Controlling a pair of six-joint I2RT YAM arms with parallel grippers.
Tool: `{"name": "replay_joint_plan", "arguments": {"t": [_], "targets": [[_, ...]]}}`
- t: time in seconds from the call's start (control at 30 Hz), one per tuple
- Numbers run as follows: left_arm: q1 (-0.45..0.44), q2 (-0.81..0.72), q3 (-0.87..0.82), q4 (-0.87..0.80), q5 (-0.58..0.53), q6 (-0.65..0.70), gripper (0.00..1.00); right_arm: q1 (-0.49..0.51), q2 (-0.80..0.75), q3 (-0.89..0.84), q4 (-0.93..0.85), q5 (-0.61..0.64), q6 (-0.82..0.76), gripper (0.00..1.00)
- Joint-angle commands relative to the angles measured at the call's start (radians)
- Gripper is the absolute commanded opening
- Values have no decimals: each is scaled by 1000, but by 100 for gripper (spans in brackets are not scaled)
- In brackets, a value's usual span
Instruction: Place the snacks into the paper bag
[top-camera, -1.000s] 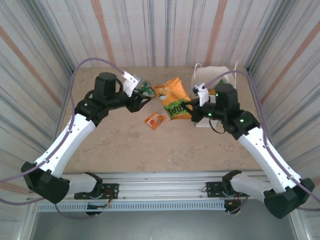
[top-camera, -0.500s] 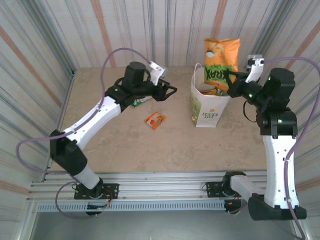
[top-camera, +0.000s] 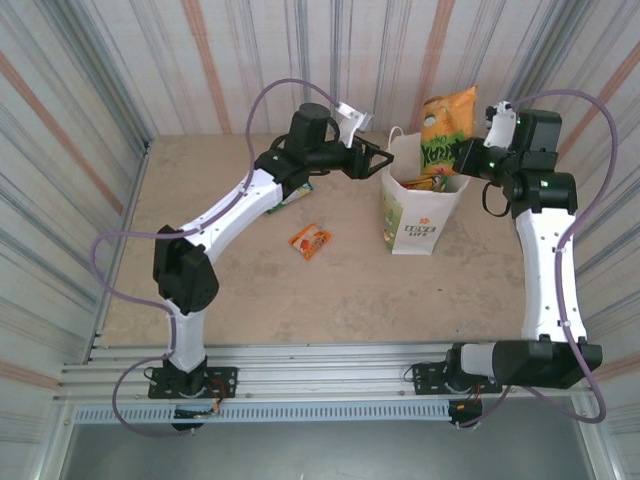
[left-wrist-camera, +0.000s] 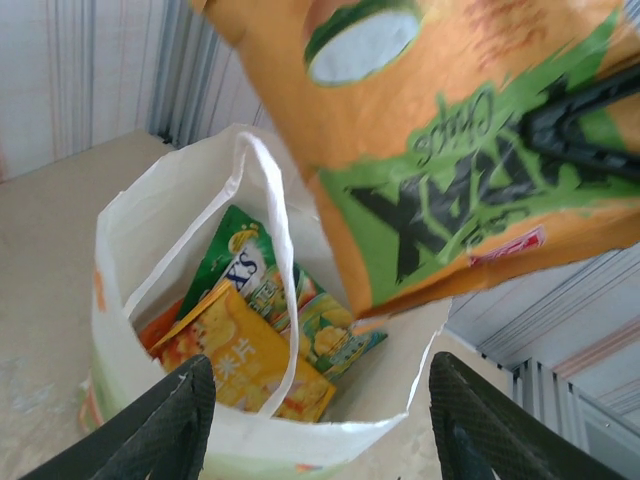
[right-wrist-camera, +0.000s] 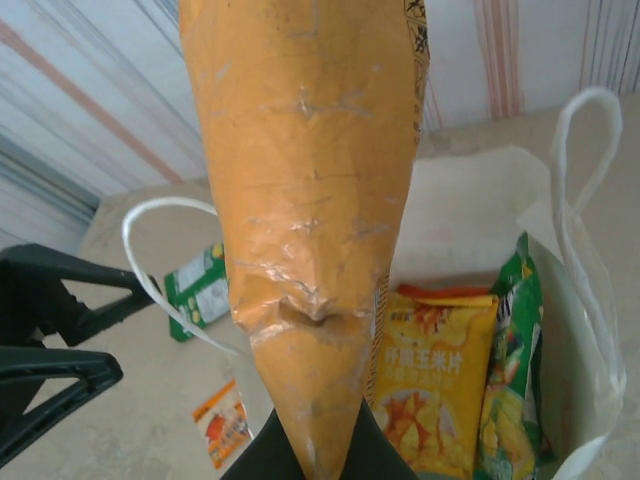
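Observation:
The white paper bag (top-camera: 416, 222) stands upright at the back right of the table. My right gripper (top-camera: 468, 156) is shut on a large orange chips packet (top-camera: 446, 128), which hangs just over the bag's mouth (right-wrist-camera: 310, 200). The right gripper (right-wrist-camera: 315, 462) pinches the packet's right edge. My left gripper (top-camera: 387, 160) stands open beside the bag's left rim, its fingers (left-wrist-camera: 170, 430) just outside the near wall (left-wrist-camera: 250, 440). Inside lie a yellow packet (left-wrist-camera: 240, 370), a green FOX'S packet (left-wrist-camera: 238, 262) and a green-yellow one (left-wrist-camera: 335, 335). A tiny orange sachet (top-camera: 311, 240) and a green-white packet (top-camera: 296, 193) lie on the table.
Corrugated walls close in the table on three sides. The bag's thin loop handles (right-wrist-camera: 160, 290) stick up at its rim. The left arm's forearm stretches diagonally over the green-white packet. Bare tabletop (top-camera: 300, 300) lies in front of the bag.
My right gripper lifted the orange packet off the table, carried it above the paper bag and has lowered it toward the mouth. My left arm swung right to the bag's rim.

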Motion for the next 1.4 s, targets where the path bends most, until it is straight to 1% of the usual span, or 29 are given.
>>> {"name": "replay_joint_plan", "arguments": {"t": [0.0,0.1,0.13,0.23,0.27,0.37,0.4,0.47,0.53,0.7,0.87,1.17,1.37], "targets": [[-15,35,48,66,45,-43,61,-3,14,28,-43,14,-38,3],[-21,82,94,44,34,-51,60,-3,24,14,-58,5,-40,2],[-21,93,105,43,33,-57,58,-3,26,13,-66,-1,-42,2],[-22,118,138,33,43,-66,48,1,34,12,-100,-1,-54,2],[-21,121,143,36,48,-68,41,4,38,14,-115,3,-60,2],[-21,118,145,50,66,-74,13,16,42,19,-159,12,-74,2],[-21,113,140,55,68,-75,7,23,46,19,-170,14,-79,1],[-22,99,127,63,70,-72,2,41,52,22,-192,31,-89,1],[-24,85,109,74,77,-69,0,58,65,27,-209,55,-93,1],[-30,63,70,104,91,-66,0,94,121,48,-244,62,-89,0],[-32,63,75,108,96,-62,0,124,177,63,-268,72,-79,0],[-39,54,85,111,105,-56,0,161,297,142,-317,106,-80,0],[-41,49,85,114,107,-56,0,156,381,165,-349,27,-86,3]]}}
